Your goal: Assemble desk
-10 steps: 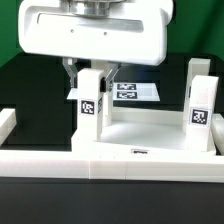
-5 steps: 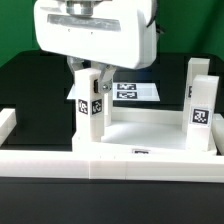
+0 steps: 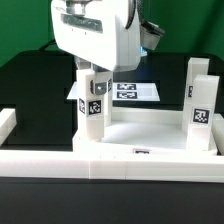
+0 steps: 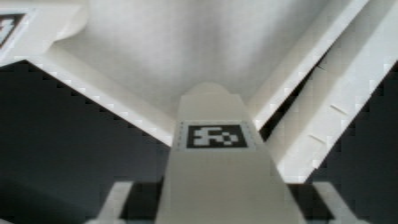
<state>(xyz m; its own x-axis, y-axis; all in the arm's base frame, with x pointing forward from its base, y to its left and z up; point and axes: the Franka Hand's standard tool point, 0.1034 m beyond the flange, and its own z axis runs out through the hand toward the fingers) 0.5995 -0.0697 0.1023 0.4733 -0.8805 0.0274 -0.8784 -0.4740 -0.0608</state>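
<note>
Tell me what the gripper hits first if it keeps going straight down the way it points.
Most likely the upright leg right beneath it: the gripper straddles that leg's top, with the fingers beside it. In the wrist view the leg fills the line ahead, with the desk top beyond. Depth is unclear.

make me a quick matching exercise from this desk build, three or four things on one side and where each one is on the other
Things:
1. gripper
2. leg with tag
3. second leg
4. marker board

Places:
A. flat on the black table behind the desk top
B. upright at the exterior view's right
C. right above the nearer upright leg
D. upright under the gripper

Pairs: 1-C, 2-D, 3-B, 4-A
</note>
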